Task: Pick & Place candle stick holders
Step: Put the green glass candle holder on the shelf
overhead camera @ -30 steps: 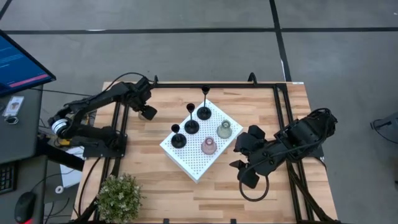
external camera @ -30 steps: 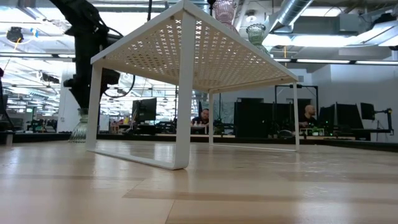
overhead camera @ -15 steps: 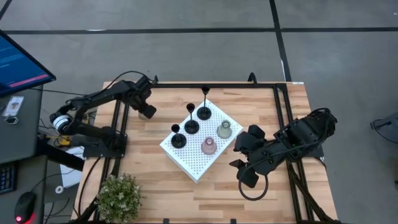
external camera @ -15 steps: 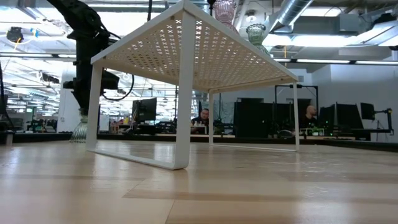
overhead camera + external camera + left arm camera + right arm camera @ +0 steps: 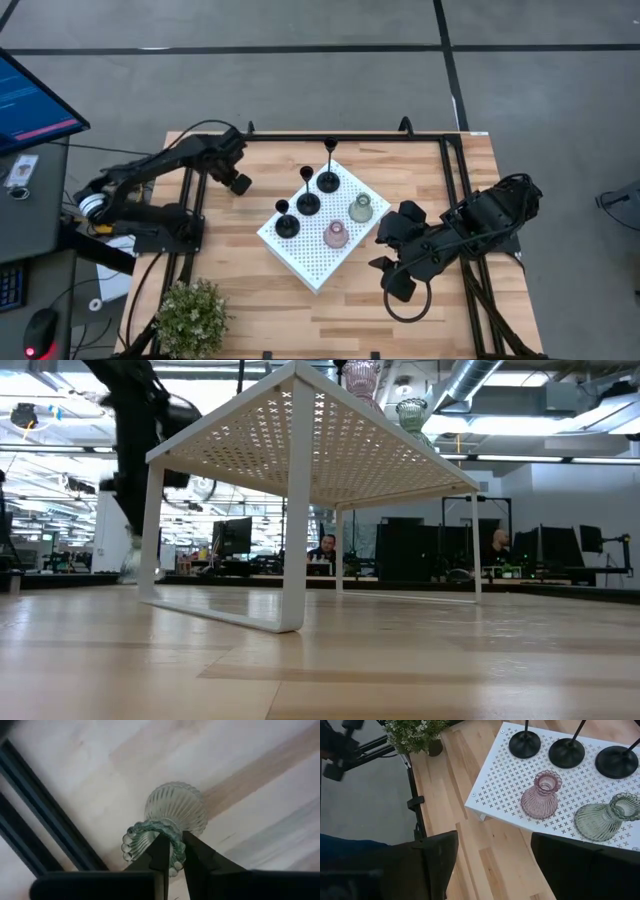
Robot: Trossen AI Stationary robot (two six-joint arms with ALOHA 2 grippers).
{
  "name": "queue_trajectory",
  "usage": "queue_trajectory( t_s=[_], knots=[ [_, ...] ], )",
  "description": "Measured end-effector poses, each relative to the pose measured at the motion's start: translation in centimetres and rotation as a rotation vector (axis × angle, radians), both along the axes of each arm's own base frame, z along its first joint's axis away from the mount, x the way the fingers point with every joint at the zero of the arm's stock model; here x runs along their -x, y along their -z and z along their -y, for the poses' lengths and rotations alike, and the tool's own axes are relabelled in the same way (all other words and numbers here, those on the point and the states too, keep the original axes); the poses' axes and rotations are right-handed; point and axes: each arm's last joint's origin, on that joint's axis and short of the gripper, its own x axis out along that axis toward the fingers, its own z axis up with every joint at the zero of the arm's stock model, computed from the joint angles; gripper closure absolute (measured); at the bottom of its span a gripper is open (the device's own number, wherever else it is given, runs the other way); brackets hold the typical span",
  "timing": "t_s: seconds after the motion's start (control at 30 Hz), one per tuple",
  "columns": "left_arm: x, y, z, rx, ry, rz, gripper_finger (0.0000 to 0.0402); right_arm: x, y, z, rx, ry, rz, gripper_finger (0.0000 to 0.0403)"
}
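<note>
At upper left of the high view: left gripper (image 5: 238, 183) above the desk (image 5: 240, 260), beside the white perforated board (image 5: 310, 262).
Left jaws: nearly closed, pinching the beaded rim of a pale green glass holder (image 5: 172, 817); its ribbed body points away from the jaws, off the wood.
On the board: three black holders (image 5: 308, 195), a green-grey holder (image 5: 361, 209), a pink holder (image 5: 336, 235).
Right gripper (image 5: 392, 280): lower right, beside the board, jaws spread wide, holding nothing.

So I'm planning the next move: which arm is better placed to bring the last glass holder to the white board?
Left. Its claw is already shut on the green glass holder by the table's left edge; the right claw waits open beside the white board.
</note>
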Motion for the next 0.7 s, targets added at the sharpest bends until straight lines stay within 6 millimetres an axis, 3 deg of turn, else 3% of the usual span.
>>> queue_trajectory(
  t_s=[0.3, 0.7],
  knots=[
    [3.1, -6.0, 3.5, -0.103, -0.049, 0.211, 0.0371, 0.0, 0.0, 0.0, 0.017, -0.021, -0.001, 0.0159],
    [6.8, -17.2, 8.9, -0.256, -0.017, 0.666, 0.0371, 0.0, 0.0, 0.1, 0.029, -0.032, -0.001, 0.0159]
  ],
)
